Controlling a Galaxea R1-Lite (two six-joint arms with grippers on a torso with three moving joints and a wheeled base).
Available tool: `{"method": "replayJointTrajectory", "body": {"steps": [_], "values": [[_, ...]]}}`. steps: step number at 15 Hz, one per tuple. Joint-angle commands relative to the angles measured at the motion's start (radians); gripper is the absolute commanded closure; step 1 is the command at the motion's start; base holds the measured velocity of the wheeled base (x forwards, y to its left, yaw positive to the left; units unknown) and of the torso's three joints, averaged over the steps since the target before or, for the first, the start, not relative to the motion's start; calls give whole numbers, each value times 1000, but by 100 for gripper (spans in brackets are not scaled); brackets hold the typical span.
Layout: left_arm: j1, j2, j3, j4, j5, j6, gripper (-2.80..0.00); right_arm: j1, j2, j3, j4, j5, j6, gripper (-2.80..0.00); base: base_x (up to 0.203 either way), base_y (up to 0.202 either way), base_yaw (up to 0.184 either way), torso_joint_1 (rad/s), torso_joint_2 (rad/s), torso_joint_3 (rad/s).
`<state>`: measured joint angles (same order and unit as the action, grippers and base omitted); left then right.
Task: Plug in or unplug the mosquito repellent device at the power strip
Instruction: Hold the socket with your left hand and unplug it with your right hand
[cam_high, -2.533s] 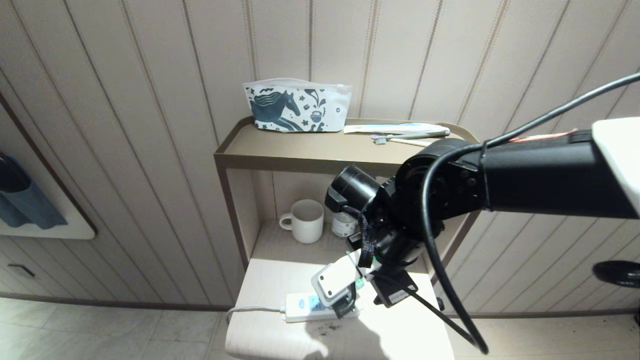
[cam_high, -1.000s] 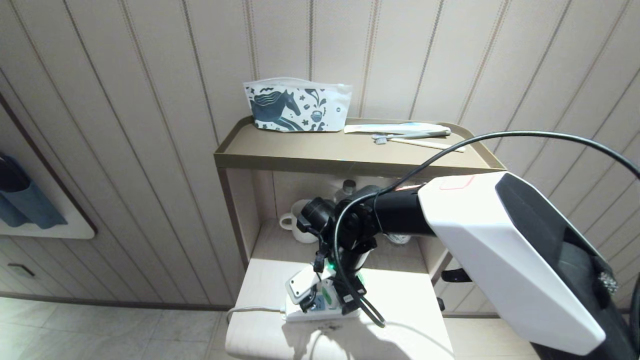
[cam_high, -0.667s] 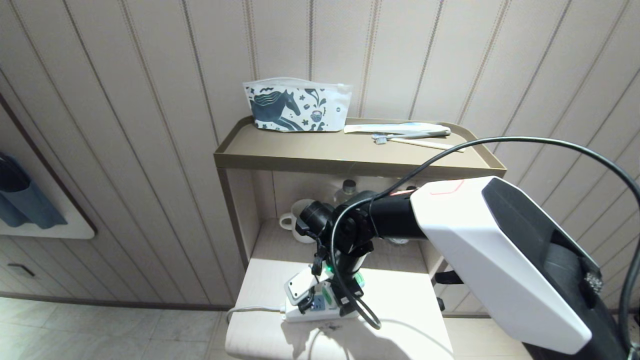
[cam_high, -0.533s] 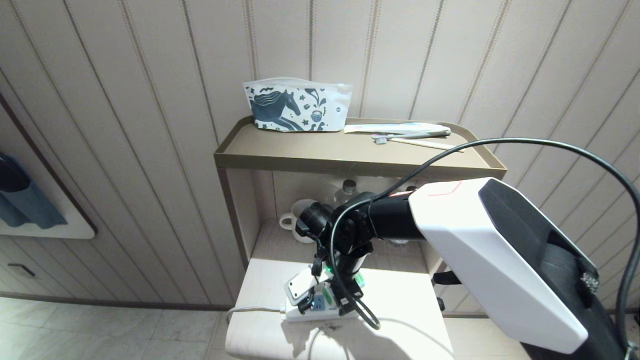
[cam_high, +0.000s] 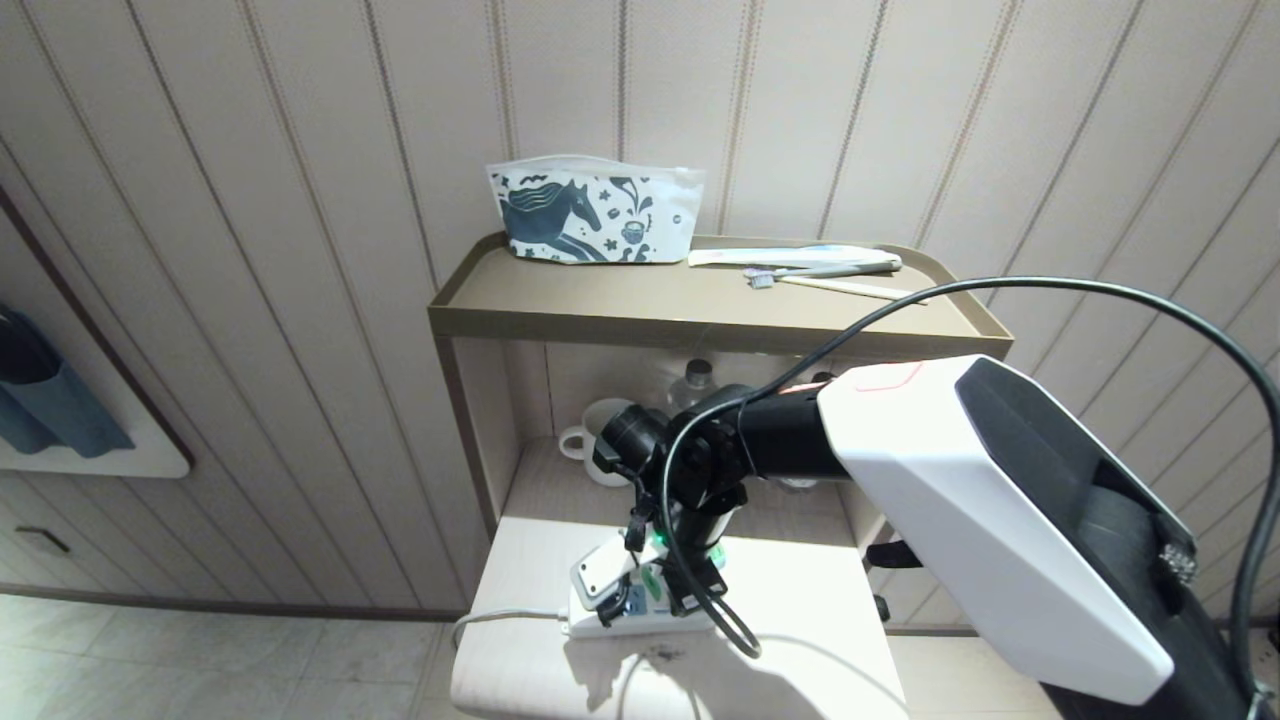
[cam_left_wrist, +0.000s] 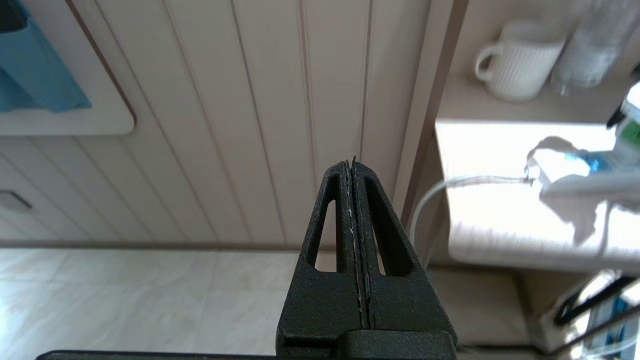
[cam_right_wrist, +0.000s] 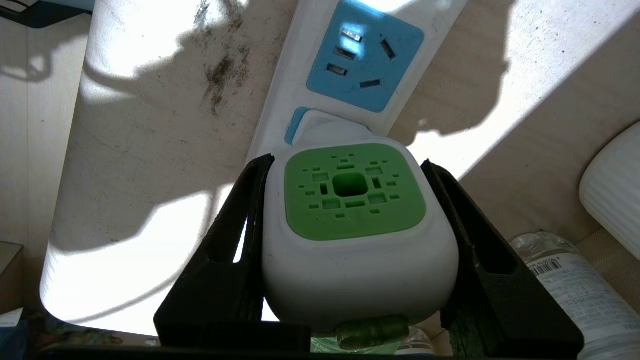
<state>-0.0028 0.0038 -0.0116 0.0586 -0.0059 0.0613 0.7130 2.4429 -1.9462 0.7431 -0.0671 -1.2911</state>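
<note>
The right gripper (cam_right_wrist: 350, 240) pinches the mosquito repellent device (cam_right_wrist: 355, 225), seated in the power strip (cam_right_wrist: 345, 65).

No legible text — only a barcode label on the water bottle (cam_right_wrist: 575, 285).

Power strip (cam_high: 640, 615) lies on the low surface (cam_high: 800, 640); the mosquito repellent device (cam_right_wrist: 350, 235) sits on it, between the right gripper (cam_right_wrist: 350, 250) fingers. Behind, a mug (cam_left_wrist: 520, 65) stands on the shelf; a pouch (cam_high: 595, 212) is up top.
</note>
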Motion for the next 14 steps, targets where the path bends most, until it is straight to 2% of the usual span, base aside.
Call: {"method": "replayJointTrajectory", "body": {"steps": [1,3,4,6,7,9,11,14], "values": [[0,44,-75,15,-14,1,0,-10,-6,6,6,-2,-7,0,0,0,0,0,0,0],[0,139,-200,34,-36,-31,0,-15,-6,6,6,0,-6,0,0,0,0,0,0,0],[0,193,-268,35,-38,-80,0,-17,-10,6,6,1,-3,0,0,0,0,0,0,0],[-17,421,-441,33,-73,-165,0,-18,-17,6,7,2,10,0,0,0,0,0,0,0],[-43,557,-493,30,-102,-187,0,-19,-19,7,7,3,12,0,0,0,0,0,0,0],[-156,864,-576,12,-139,-232,0,-33,-26,17,7,2,12,0,0,0,0,0,0,0],[-336,1106,-590,-85,-128,-272,0,-38,-46,38,7,3,14,0,0,0,0,0,0,0],[-577,1423,-504,-417,2,-306,0,-40,-62,62,6,3,38,0,0,0,0,0,0,0]]}}
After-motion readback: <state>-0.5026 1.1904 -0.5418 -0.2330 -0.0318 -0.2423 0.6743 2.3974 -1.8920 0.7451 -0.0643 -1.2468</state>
